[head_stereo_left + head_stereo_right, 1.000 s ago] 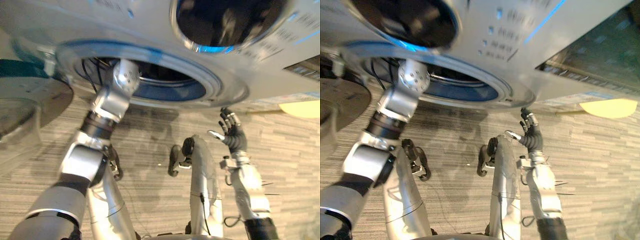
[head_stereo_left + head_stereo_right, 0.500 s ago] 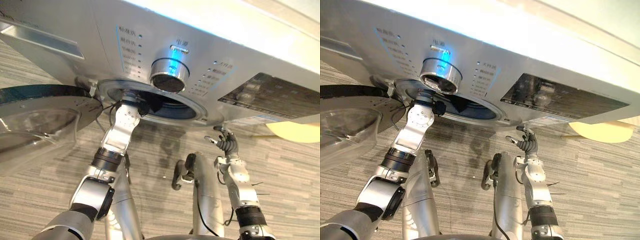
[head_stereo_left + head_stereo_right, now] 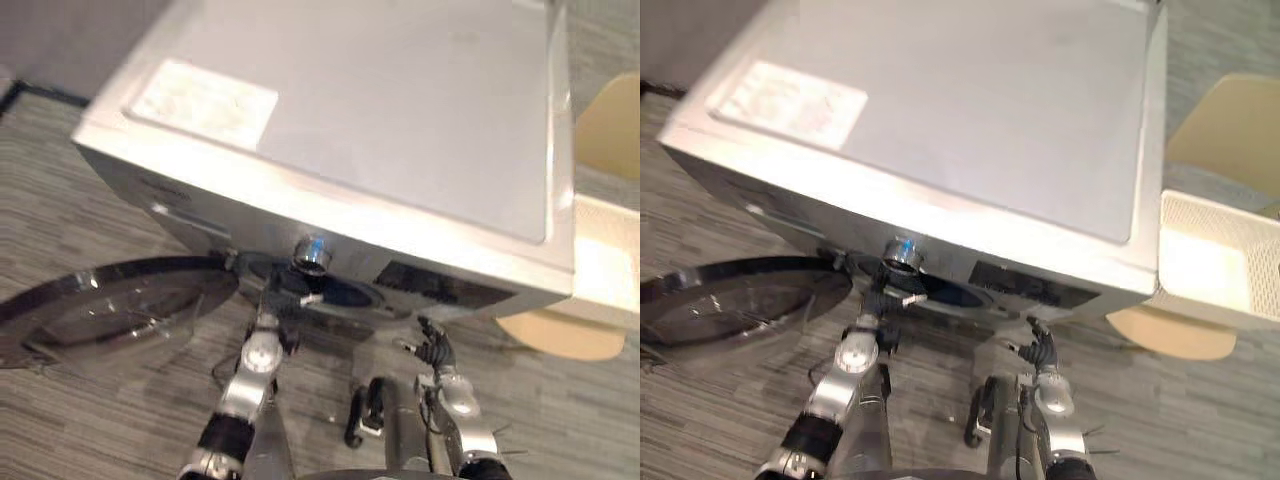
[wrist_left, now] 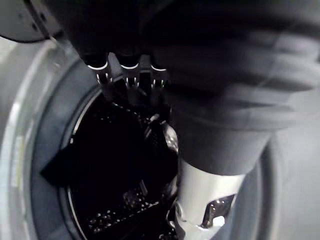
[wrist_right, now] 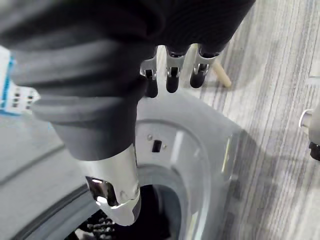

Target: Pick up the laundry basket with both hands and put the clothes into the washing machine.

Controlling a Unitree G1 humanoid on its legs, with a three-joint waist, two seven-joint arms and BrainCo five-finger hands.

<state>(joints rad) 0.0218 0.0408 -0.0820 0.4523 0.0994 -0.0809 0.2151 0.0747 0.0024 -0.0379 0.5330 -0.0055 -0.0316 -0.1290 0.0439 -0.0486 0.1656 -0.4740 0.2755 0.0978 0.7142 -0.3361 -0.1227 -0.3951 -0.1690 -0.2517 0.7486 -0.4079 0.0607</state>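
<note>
1. Silver washer (image 3: 380, 120) seen from above, on grey striped floor (image 3: 80, 400).
2. Round glass door (image 3: 110, 310) swung wide open, to the robot's left of the washer's front.
3. Dial (image 3: 312, 254) at the middle of the washer's front panel, just above the drum opening (image 4: 115, 165).
4. Left hand (image 3: 296, 293) at the drum opening, right under the dial. In the wrist view, fingers (image 4: 129, 80) straight in a row and pointing into the drum, nothing in them.
5. Inside of the drum too dark to tell what lies there.
6. Right hand (image 3: 434, 349) in front of the washer, to the robot's right of the drum opening and below the panel. Fingers (image 5: 172, 80) loosely apart, thumb to one side, holding nothing.
7. Cream basket (image 3: 1210, 300) just beside the washer's right side, in neither hand. Perforated walls, contents not clear.
8. Yellow chair (image 3: 1230, 125) behind and under the basket.
</note>
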